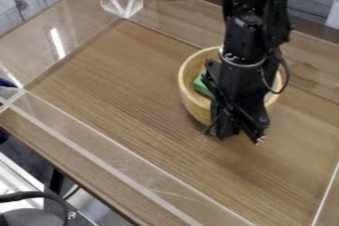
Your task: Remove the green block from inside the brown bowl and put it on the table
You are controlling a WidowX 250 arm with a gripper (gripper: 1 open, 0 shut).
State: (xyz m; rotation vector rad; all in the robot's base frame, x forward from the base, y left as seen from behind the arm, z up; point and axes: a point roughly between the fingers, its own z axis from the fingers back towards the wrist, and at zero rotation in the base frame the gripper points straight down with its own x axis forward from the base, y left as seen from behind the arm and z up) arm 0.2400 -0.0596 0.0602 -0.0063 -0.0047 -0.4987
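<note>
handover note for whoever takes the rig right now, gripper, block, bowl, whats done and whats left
Gripper: pointing down over the near side of the brown bowl; jaws read as shut, but the arm hides whether they hold anything.
Green block: only a sliver shows at the bowl's left side, behind the arm; it is in the bowl.
Table: bare wood to the left of the bowl.
Done: gripper brought to the bowl.
Left: confirm a grip on the block, lift it out, set it on the table.
</note>
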